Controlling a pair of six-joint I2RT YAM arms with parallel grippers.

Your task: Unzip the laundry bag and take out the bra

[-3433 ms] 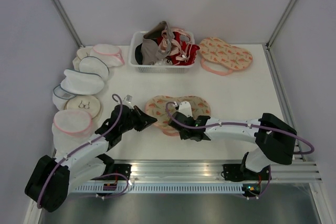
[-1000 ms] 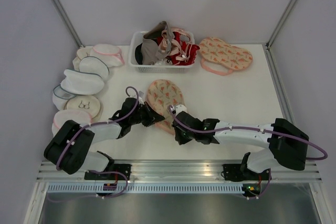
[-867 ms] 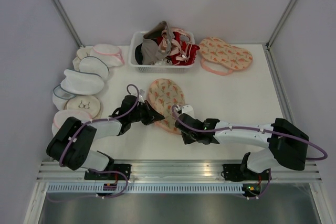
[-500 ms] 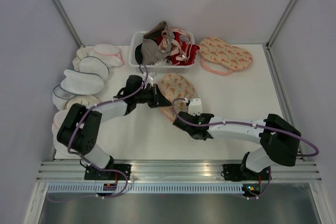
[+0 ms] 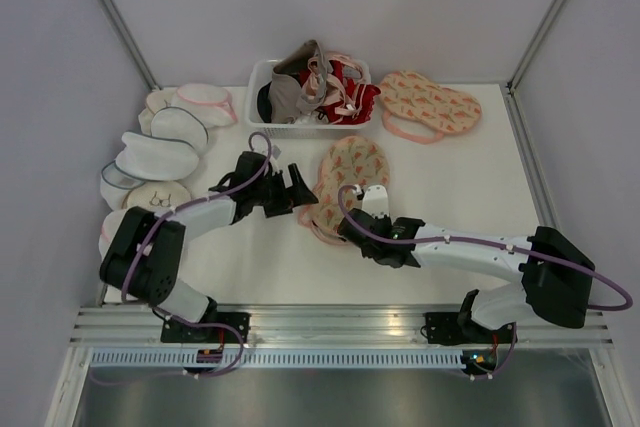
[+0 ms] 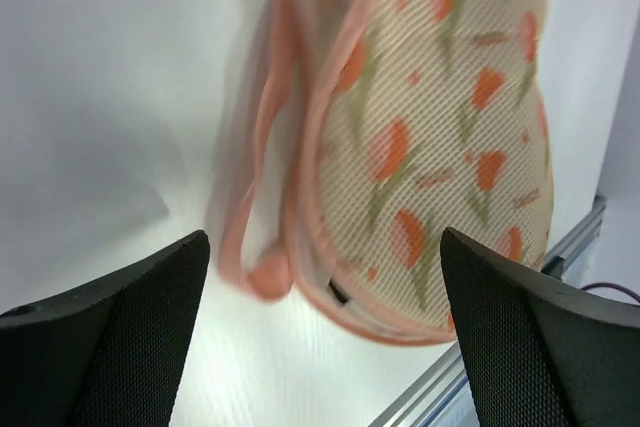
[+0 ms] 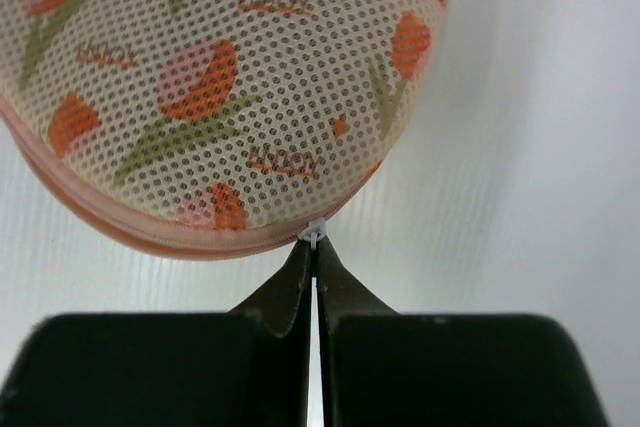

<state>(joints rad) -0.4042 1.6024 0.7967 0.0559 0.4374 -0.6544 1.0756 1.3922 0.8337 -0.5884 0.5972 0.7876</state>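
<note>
Two claws at the bag, unzipping in hand

The bag (image 5: 350, 169) lies unfolded mid-table. The right claw (image 7: 316, 247) is pressed together on the zip pull (image 7: 316, 234) at its near edge; the left claw (image 5: 302, 190) stands spread just left. Next, probably: pin the fabric, draw the pull along. No bra shows in the bag.

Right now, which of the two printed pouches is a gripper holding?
The centre pouch: the right gripper pinches its edge. The other pouch lies untouched beside the basket.
</note>
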